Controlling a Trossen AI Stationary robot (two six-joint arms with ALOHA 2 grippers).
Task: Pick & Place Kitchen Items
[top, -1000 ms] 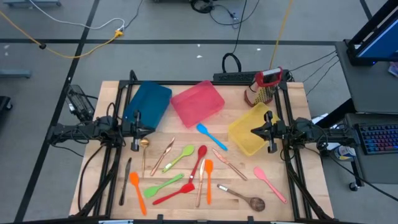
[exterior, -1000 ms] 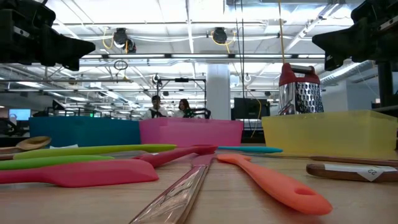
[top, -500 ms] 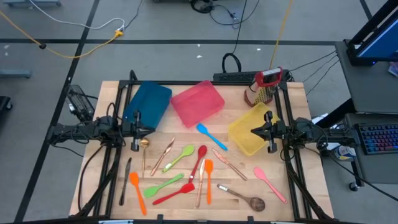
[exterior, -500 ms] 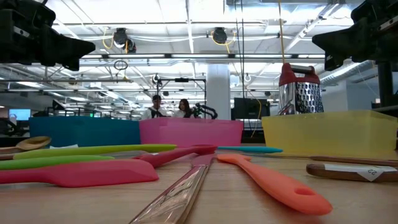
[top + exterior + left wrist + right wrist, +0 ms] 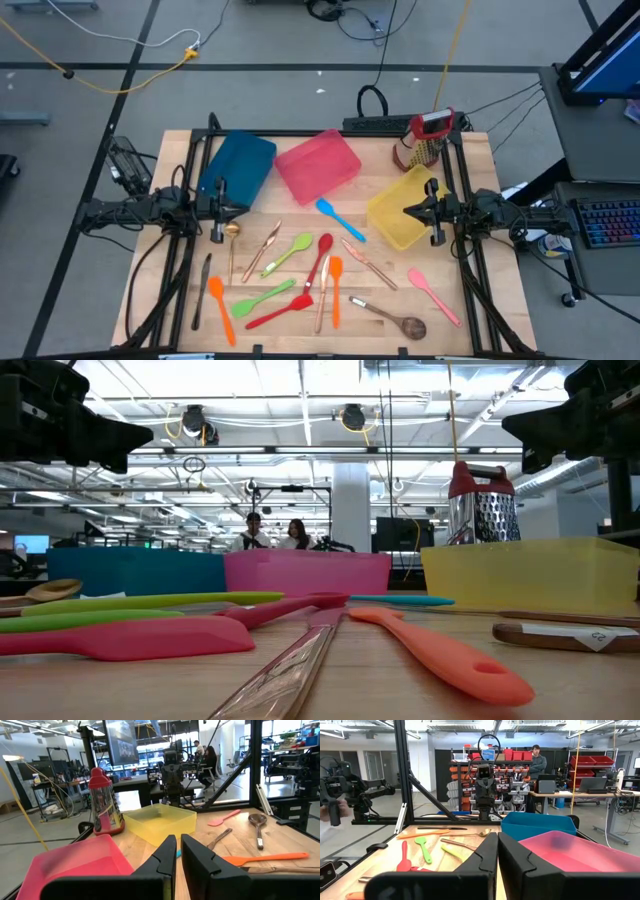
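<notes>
The left gripper [image 5: 217, 213] is hanging clenched and empty at the table's [image 5: 470, 160] left edge beside the blue bin [image 5: 240, 166], and the right gripper [image 5: 418, 211] is hovering clenched and empty over the yellow bin [image 5: 392, 222]. The utensils [image 5: 300, 270] are lying scattered across the near half of the table, apparently all outside the bins, though the bin insides are showing poorly. The pink bin [image 5: 317, 165] is sitting between the other two.

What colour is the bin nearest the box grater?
Yellow bin, clearest in the high view, beside the grater.
</notes>
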